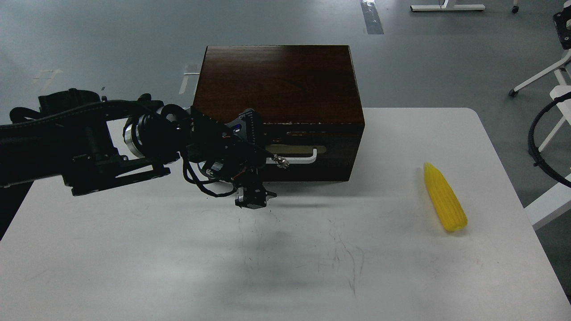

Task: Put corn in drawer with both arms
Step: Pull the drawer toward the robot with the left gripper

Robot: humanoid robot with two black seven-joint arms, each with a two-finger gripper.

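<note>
The yellow corn [444, 197] lies on the white table [134, 249] at the right, tip pointing away, clear of everything. The dark brown cabinet [276, 80] stands at the table's back middle. Its drawer [330, 154] faces me, and a thin pale gap shows along the top of its front. My left arm comes in from the left, and its gripper [261, 149] is at the left half of the white bar handle [299, 157], hiding it. The gripper is dark and its fingers cannot be told apart. My right gripper is out of view.
A black part of my left wrist [252, 197] hangs just above the table in front of the cabinet. Beyond the table's right edge are white frame legs [537, 76] and a black cable loop [531, 138]. Grey floor lies behind.
</note>
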